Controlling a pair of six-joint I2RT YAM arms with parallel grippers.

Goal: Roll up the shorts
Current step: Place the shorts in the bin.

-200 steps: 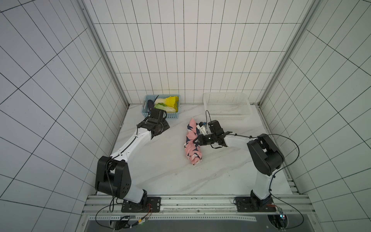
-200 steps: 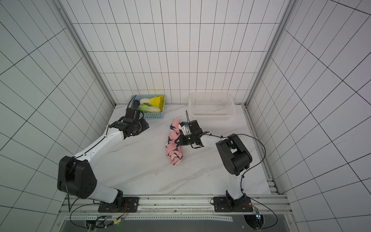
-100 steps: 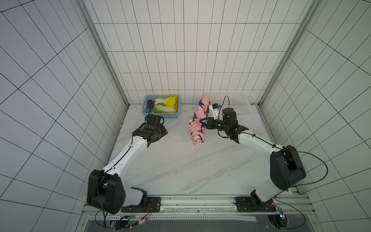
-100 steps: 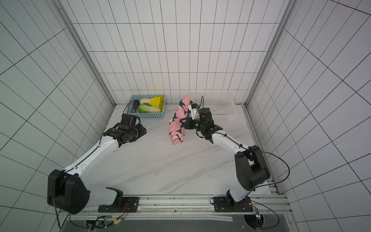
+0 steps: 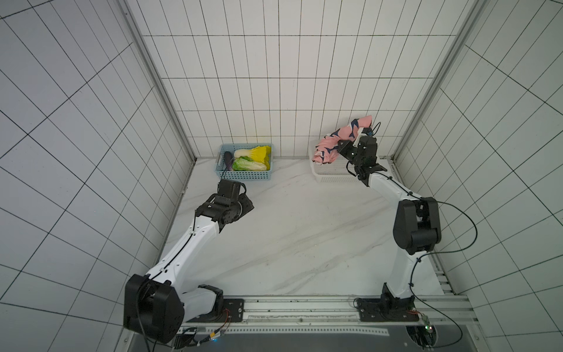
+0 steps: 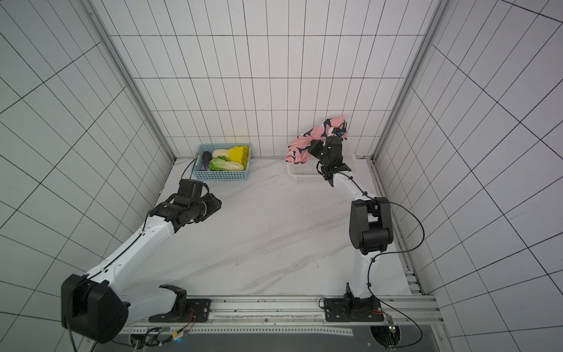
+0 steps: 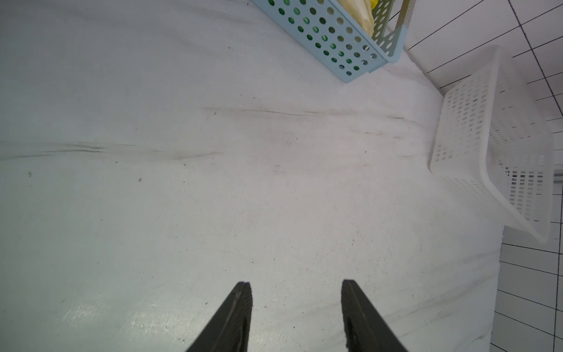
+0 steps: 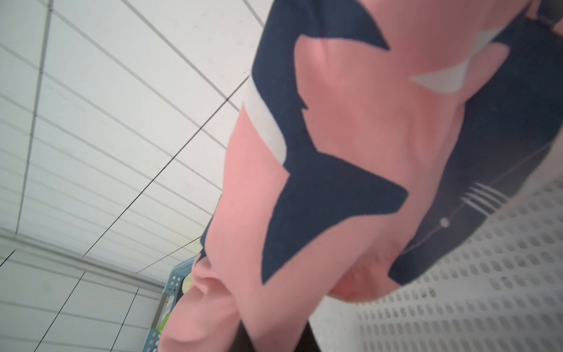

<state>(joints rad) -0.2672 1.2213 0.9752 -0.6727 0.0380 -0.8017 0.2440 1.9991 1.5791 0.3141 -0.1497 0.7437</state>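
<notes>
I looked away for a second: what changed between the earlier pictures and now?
The right gripper, shut on the shorts, lifted the rolled bundle off the middle of the table and carried it to the back, over the white basket. The left gripper drew back slightly, open and empty. The blue basket stayed put.

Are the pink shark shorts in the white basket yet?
Not yet. The right gripper holds the rolled shorts in its jaws, up over the white basket.

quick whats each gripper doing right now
left gripper: open, holding nothing
right gripper: closed on the shorts
</notes>
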